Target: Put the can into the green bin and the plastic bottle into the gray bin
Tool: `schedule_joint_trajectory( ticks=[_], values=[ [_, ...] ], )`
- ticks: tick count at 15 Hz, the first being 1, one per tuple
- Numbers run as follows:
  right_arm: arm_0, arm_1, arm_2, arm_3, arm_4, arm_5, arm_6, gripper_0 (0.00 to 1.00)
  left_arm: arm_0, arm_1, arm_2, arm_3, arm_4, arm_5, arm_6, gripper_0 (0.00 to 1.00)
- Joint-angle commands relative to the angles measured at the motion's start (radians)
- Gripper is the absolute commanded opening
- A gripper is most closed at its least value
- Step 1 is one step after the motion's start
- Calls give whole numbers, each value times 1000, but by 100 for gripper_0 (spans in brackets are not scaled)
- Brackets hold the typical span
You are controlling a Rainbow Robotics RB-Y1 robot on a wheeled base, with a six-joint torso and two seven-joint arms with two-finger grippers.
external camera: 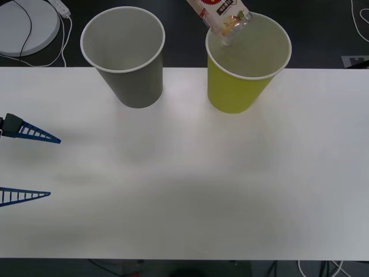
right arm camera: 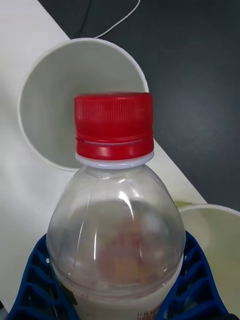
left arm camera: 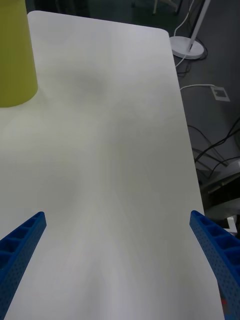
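The clear plastic bottle [external camera: 223,17] hangs tilted above the far rim of the green bin [external camera: 233,89], cut off by the front view's top edge. My right gripper [right arm camera: 115,297] is shut on the plastic bottle [right arm camera: 115,225]; its blue fingers [right arm camera: 35,285] hug the body below the red cap [right arm camera: 114,125]. Beyond the cap lies the gray bin [right arm camera: 60,100], with the green bin [right arm camera: 220,240] closer by. The gray bin [external camera: 130,81] stands upright to the left of the green one. My left gripper [external camera: 55,167] waits open at the table's left edge. The can is out of view.
The white table [external camera: 184,190] stretches bare in front of both bins. A white round base [external camera: 26,26] with cables sits on the dark floor behind the far left corner. The left wrist view has the left gripper [left arm camera: 117,216], the green bin [left arm camera: 15,60] and a stand base [left arm camera: 187,47].
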Motion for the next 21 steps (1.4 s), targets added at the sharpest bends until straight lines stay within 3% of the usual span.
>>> schedule_joint_trajectory(
  ticks=[1, 13, 21],
  values=[
    [-32, 66, 0, 92, 30, 24, -1, 0, 0, 0, 0, 0, 0, 0, 0, 100],
    [-150, 330, 63, 414, 104, 185, -16, 0, 0, 0, 0, 0, 0, 0, 0, 100],
    [-170, 404, 66, 491, 107, 300, -16, 0, 0, 0, 0, 0, 0, 0, 0, 100]
  ],
)
